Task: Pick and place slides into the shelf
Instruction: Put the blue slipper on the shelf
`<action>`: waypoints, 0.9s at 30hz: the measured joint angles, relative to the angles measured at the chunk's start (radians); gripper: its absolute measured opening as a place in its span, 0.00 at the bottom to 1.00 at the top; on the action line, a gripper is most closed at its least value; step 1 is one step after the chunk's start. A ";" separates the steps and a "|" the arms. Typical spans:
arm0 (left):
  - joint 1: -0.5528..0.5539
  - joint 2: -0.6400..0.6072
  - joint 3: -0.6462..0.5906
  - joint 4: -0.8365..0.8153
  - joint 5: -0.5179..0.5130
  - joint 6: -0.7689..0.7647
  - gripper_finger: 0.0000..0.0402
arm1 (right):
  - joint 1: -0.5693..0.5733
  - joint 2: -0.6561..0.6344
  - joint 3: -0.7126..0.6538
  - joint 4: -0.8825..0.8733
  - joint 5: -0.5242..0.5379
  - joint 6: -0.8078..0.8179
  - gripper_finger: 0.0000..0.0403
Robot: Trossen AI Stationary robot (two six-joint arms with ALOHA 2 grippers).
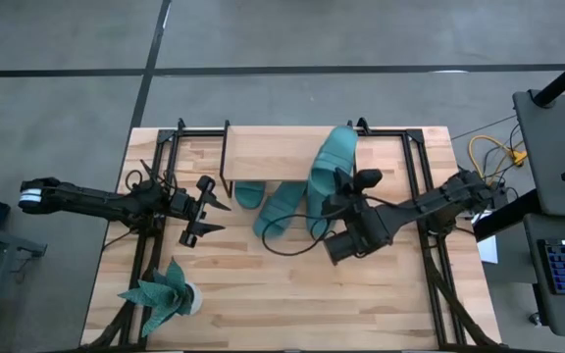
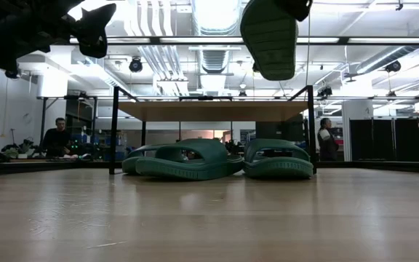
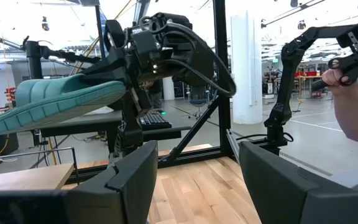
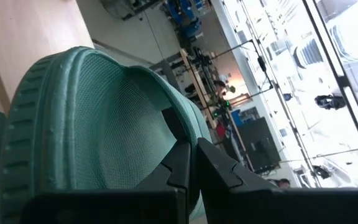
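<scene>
My right gripper is shut on one teal slide, which is raised over the right half of the shelf. In the low view this slide hangs high above the plank top, its sole facing the camera. Three more slides rest sole-down on the table at the shelf's near edge, partly beneath it. My left gripper hovers open left of them, touching nothing. My right gripper pinches the slide between its two fingers at the end nearest the arm, coming from the table's near right. The slide is lifted clear and reaches away from the fingers toward the far edge, tilted above the shelf. The fingers themselves hide the exact spot.
A teal plant in a white pot stands at the near left corner. Black frames run along both table sides. Bare wood lies in the near middle. A person's hand shows beyond the table.
</scene>
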 joint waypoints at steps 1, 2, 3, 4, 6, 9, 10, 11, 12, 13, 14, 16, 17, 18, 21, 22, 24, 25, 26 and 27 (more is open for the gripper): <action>0.000 0.000 0.000 0.000 0.000 0.000 0.53 | -0.003 0.000 0.002 0.000 -0.001 0.000 0.03; 0.000 0.000 0.000 0.000 0.000 0.000 0.53 | -0.005 0.000 0.006 0.002 -0.001 0.001 0.03; 0.000 0.000 0.000 0.000 0.000 0.000 0.53 | -0.007 0.000 0.010 0.005 -0.001 0.001 0.03; 0.000 0.000 0.000 0.000 0.000 0.000 0.53 | -0.006 0.000 0.013 0.006 -0.001 0.001 0.03; 0.000 0.000 0.000 0.000 0.000 0.000 0.53 | -0.006 0.000 0.020 0.007 -0.001 0.000 0.03; 0.000 0.000 0.000 0.000 0.000 0.000 0.53 | -0.005 0.000 0.032 0.021 -0.012 -0.002 0.03; 0.000 0.000 0.000 0.000 0.000 0.000 0.53 | -0.005 0.000 0.039 0.027 -0.024 -0.004 0.03; 0.000 0.000 0.000 0.000 0.000 0.000 0.53 | -0.005 0.000 0.046 0.032 -0.038 -0.004 0.03; 0.000 0.000 0.000 0.000 0.000 0.000 0.53 | -0.005 0.000 0.051 0.037 -0.054 -0.004 0.03; 0.000 0.000 0.000 0.000 0.000 0.000 0.53 | -0.005 0.000 0.056 0.039 -0.068 -0.005 0.03; 0.000 0.000 0.000 0.000 0.000 0.000 0.53 | -0.005 0.000 0.061 0.047 -0.077 -0.015 0.03; 0.000 0.000 0.000 0.000 0.000 0.000 0.53 | -0.005 0.000 0.066 0.056 -0.087 -0.027 0.03; 0.000 0.000 0.000 0.000 0.000 0.000 0.53 | -0.005 0.000 0.069 0.056 -0.088 -0.027 0.03; 0.000 0.000 0.000 0.000 0.000 0.000 0.53 | -0.005 0.000 0.073 0.058 -0.088 -0.028 0.03; 0.000 0.000 0.000 0.000 0.000 0.000 0.53 | -0.005 -0.001 0.085 0.063 -0.088 -0.029 0.03; 0.000 0.000 0.000 0.000 0.000 0.000 0.53 | -0.005 -0.001 0.092 0.068 -0.094 -0.029 0.03; 0.000 0.000 0.000 0.000 0.000 0.000 0.53 | -0.005 -0.001 0.107 0.081 -0.118 -0.029 0.03; 0.000 0.000 0.000 0.000 0.000 0.000 0.53 | -0.005 -0.001 0.117 0.083 -0.130 -0.029 0.03; 0.000 0.000 0.000 0.000 0.000 0.000 0.53 | -0.005 -0.001 0.124 0.083 -0.139 -0.029 0.03; 0.000 0.000 0.000 0.000 0.000 0.000 0.53 | -0.005 -0.001 0.131 0.084 -0.144 -0.029 0.03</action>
